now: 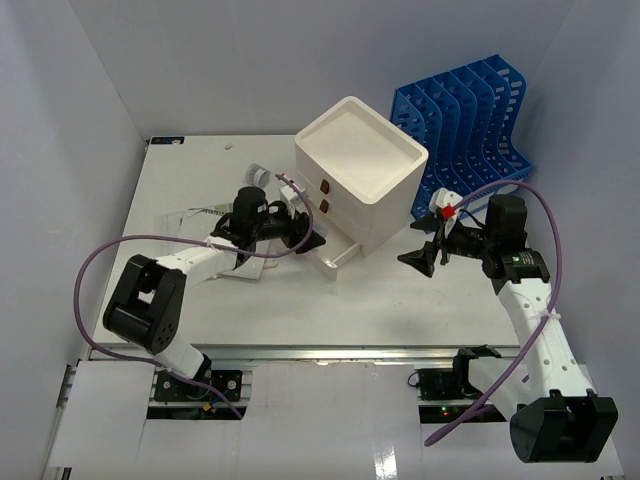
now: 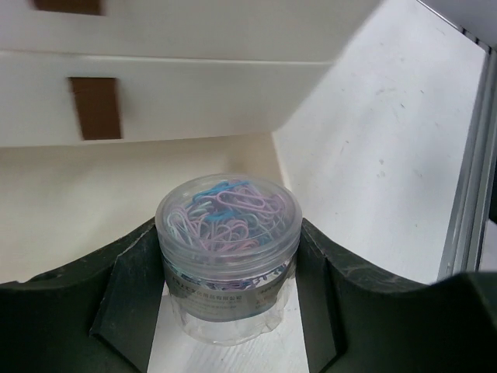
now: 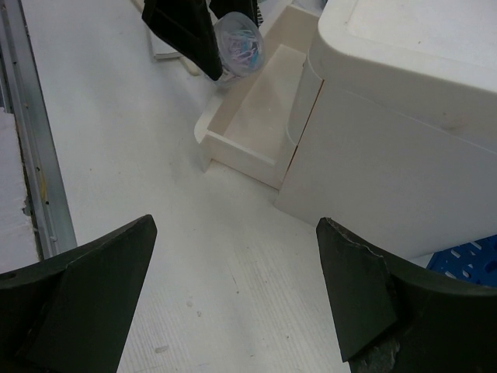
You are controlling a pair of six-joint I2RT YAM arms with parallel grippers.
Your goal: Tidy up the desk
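Left gripper (image 1: 308, 240) clenches one clear round paper-clip tub (image 2: 227, 264) by one open white drawer (image 3: 233, 158); my right gripper (image 3: 234, 224) gapes empty.

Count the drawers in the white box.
3: top drawer and middle drawer are shut; bottom drawer is pulled open. None seems hidden.

Bright even light, soft shadows on the desk (image 1: 350, 310), overhead view sharp, wrist views slightly soft
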